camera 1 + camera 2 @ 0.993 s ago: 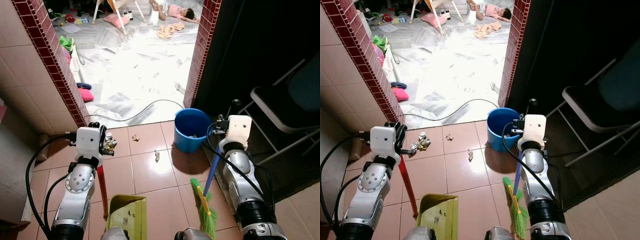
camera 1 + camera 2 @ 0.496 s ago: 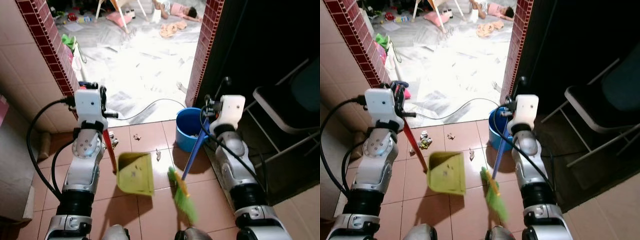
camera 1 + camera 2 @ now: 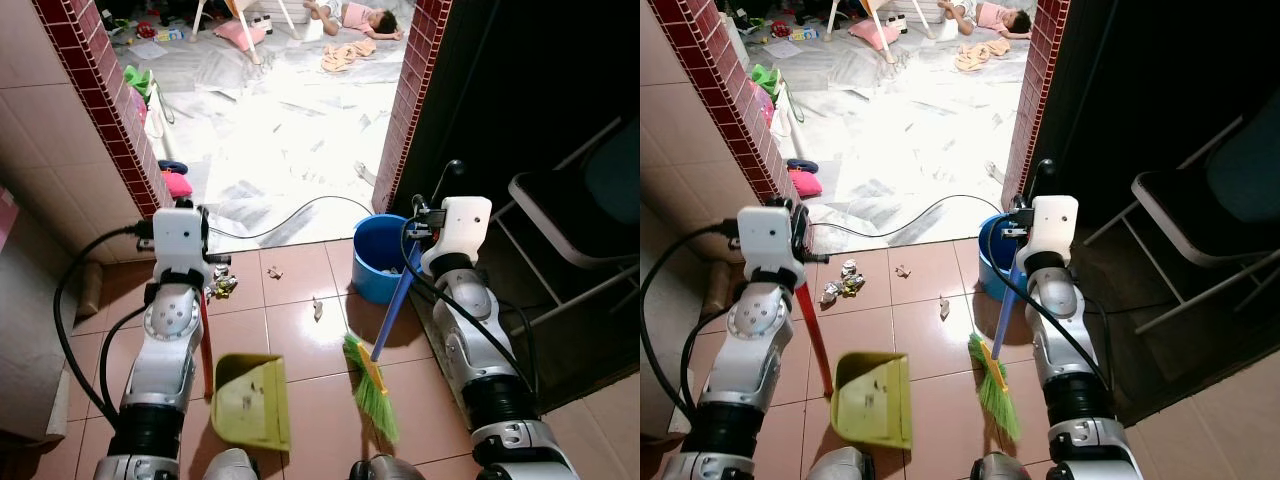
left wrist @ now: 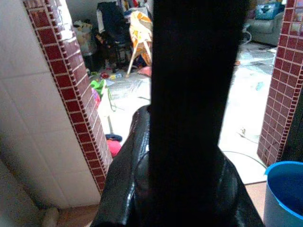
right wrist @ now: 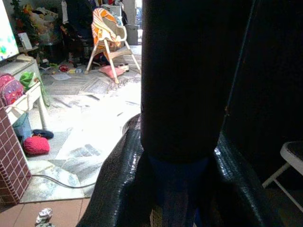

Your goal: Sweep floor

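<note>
The left gripper (image 3: 196, 268) is clasping the red handle of the dustpan (image 3: 248, 400), which is held just above the tiled floor (image 3: 300, 350). The right gripper (image 3: 418, 248) is clasping the blue broom (image 3: 372, 385), its green bristles touching the floor beside the dustpan, near the blue bucket (image 3: 380, 257) at the doorway edge, with scraps (image 3: 316, 309) lying ahead.

floor: terracotta tiles (image 3: 300, 340) | doorway: red brick pillars (image 3: 415, 100) | beyond: bright marble floor (image 3: 280, 140) | right: dark folding chair (image 3: 570, 230)
</note>
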Tool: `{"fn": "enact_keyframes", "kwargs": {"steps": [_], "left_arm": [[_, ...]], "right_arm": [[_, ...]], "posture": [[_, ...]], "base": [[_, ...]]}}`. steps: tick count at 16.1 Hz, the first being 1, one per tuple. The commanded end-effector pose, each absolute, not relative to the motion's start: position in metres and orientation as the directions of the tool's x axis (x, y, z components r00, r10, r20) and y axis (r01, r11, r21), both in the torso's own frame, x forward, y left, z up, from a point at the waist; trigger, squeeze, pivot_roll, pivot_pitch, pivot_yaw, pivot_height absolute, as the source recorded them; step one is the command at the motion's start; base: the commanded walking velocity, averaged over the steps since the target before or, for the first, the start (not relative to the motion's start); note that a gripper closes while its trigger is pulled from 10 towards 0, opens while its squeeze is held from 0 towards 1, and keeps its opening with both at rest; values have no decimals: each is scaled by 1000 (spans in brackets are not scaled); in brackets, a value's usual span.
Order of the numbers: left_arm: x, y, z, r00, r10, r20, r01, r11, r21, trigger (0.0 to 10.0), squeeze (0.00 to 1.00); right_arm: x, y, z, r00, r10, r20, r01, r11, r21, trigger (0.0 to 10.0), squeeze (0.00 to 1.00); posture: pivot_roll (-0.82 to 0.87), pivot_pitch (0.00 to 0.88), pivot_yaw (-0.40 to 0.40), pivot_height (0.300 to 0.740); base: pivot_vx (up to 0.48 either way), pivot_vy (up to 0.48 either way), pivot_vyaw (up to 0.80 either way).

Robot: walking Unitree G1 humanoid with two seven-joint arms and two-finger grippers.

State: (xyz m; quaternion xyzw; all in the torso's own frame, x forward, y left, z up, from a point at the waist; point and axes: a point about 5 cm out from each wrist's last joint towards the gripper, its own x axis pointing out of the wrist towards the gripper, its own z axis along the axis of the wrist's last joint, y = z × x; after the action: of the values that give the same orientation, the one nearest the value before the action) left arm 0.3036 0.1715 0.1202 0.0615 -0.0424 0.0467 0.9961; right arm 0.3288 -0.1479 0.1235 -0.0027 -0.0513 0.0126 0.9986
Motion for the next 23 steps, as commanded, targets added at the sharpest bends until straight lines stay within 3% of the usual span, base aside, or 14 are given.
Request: {"fn": "enact_keyframes", "kwargs": {"steps": [1, 7, 13, 16, 19, 23], "left_arm": [[306, 172, 129, 987, 93, 131, -107, 989, 105, 10000, 0], [300, 178, 96, 992, 122, -28, -118, 988, 98, 10000, 0], [267, 189, 68, 994, 41, -99, -25, 986, 164, 10000, 0], [274, 195, 83, 998, 42, -39, -33, 978, 208, 10000, 0], [280, 197, 104, 999, 33, 30, -39, 973, 227, 10000, 0], [269, 190, 100, 993, 113, 30, -116, 985, 131, 10000, 0]], "right_arm": [[328, -147, 126, 993, 25, 112, -23, 1000, -14, 10000, 0], [321, -158, 98, 999, -34, 4, 35, 999, -11, 10000, 0], [299, -166, 82, 1000, -21, -3, 21, 999, -35, 10000, 0], [297, -179, 84, 1000, -25, 17, 26, 995, -96, 10000, 0], [308, -175, 101, 997, -2, 76, 11, 993, -121, 10000, 0], [306, -180, 102, 997, -28, 78, 37, 992, -120, 10000, 0]], "posture": [[7, 45, 0, 740], [-7, 10, 11, 740], [-21, 0, 23, 740], [-17, 0, 16, 740], [-15, 0, 33, 740], [-17, 0, 10, 740]], "base": [[0, 0, 0], [0, 0, 0], [0, 0, 0], [0, 0, 0], [0, 0, 0], [0, 0, 0]]}}
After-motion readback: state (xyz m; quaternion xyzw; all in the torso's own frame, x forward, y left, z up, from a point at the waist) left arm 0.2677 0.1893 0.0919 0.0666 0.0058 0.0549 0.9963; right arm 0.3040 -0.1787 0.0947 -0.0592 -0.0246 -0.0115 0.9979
